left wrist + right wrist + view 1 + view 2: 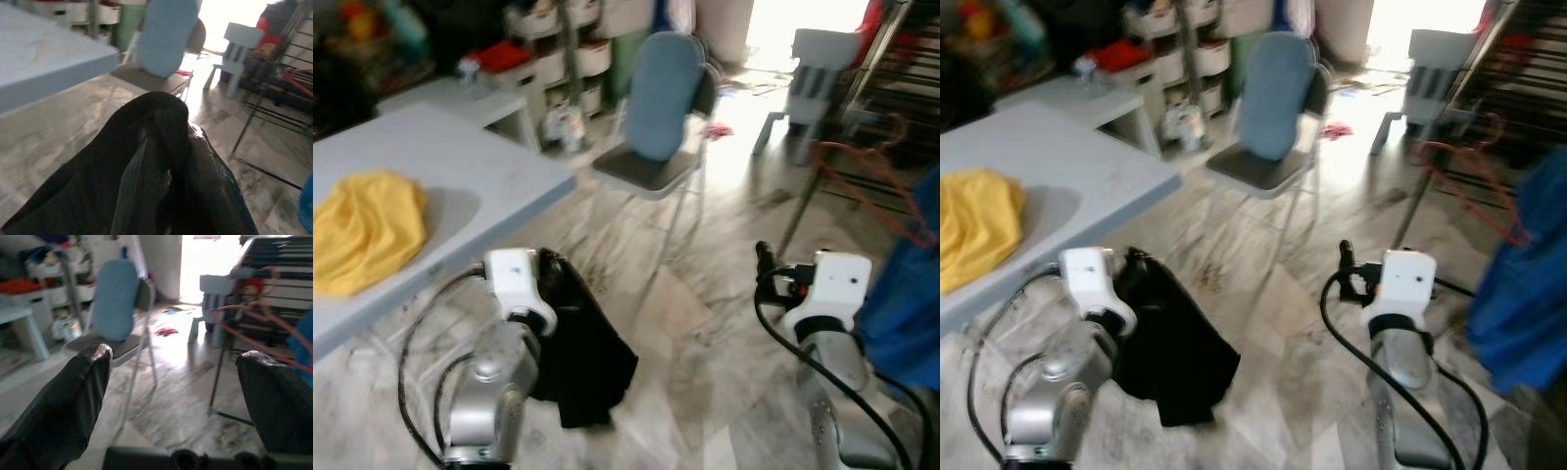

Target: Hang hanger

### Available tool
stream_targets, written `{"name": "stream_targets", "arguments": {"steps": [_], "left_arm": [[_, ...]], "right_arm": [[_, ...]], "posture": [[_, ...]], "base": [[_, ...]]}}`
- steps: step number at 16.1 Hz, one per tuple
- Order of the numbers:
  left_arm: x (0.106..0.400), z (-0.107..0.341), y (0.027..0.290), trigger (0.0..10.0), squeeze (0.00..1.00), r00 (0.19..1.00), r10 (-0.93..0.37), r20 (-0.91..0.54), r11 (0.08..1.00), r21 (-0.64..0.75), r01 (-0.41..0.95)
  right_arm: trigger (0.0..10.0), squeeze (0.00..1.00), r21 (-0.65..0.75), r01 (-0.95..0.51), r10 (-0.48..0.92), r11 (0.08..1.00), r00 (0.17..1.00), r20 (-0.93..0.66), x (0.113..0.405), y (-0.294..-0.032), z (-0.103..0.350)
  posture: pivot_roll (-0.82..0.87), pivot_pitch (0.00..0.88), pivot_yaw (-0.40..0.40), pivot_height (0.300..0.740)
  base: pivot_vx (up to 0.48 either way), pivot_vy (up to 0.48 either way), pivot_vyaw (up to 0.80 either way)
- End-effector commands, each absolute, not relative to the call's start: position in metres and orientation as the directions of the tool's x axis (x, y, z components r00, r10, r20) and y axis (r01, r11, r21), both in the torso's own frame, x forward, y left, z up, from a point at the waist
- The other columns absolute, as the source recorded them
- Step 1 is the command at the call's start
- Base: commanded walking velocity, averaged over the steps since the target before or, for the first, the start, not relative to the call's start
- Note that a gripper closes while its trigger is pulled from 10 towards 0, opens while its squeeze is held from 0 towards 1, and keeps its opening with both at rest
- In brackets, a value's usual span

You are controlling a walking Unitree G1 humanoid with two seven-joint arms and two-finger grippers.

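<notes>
Black fabric, a dark garment (582, 343), hangs bunched from the left gripper (161, 161), whose fingers are clamped on it low in front of the robot's body, above the pale marble floor (705, 333). Across from it, the right gripper (176, 382) is held out empty with its two black fingers (73, 396) spread wide apart, aimed toward the drying rack (891, 88) ahead on the robot's right. An orange-red wire hanger (876, 186) hangs on that rack, thin and looped, slightly blurred, beside a blue cloth (906, 294) draped at the far right. Judging from this, the hanging has barely begun: neither gripper touches the hanger, the garment is not on it, and the robot stands well apart from the rack. A grey table (460, 186) with a yellow cloth (362, 230) lies to the left, and a folding chair (656, 117) with a blue back stands ahead between table and rack
</notes>
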State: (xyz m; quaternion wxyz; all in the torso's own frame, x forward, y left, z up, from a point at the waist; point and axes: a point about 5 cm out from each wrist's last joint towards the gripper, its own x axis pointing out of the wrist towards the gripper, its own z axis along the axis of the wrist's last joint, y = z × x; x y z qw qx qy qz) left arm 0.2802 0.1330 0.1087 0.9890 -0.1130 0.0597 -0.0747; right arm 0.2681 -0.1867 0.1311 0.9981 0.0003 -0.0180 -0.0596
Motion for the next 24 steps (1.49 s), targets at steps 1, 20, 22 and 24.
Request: {"name": "stream_targets", "arguments": {"steps": [1,20,22,24], "left_arm": [[0.2827,0.1163,0.142,10.0,0.0,0.987,-0.143,-0.07,0.971,-0.205,0.126],[0.2786,0.1126,0.1377,10.0,0.0,0.972,-0.227,-0.054,0.957,-0.198,0.212],[0.2787,0.1121,0.1371,10.0,0.0,0.972,-0.228,-0.055,0.956,-0.202,0.213],[0.2781,0.1108,0.1364,10.0,0.0,0.972,-0.229,-0.059,0.956,-0.202,0.213]], "right_arm": [[10.0,0.0,0.011,0.099,-0.1,0.995,0.994,0.051,0.2705,-0.1802,0.1348],[10.0,0.0,0.014,0.111,-0.112,0.994,0.993,0.042,0.2681,-0.1802,0.1311],[10.0,0.0,0.012,0.111,-0.112,0.994,0.993,0.042,0.2678,-0.1804,0.131],[10.0,0.0,0.012,0.111,-0.111,0.994,0.993,0.04,0.2679,-0.1805,0.1308]], "posture": [[-0.1,0.0,0.061,0.74],[-0.12,0.0,0.074,0.74],[-0.12,0.0,0.073,0.74],[-0.12,0.0,0.073,0.74]], "base": [[0.0,0.48,-0.8],[0.232,0.079,-0.45],[0.362,0.313,0.0],[0.364,0.311,0.0]]}}
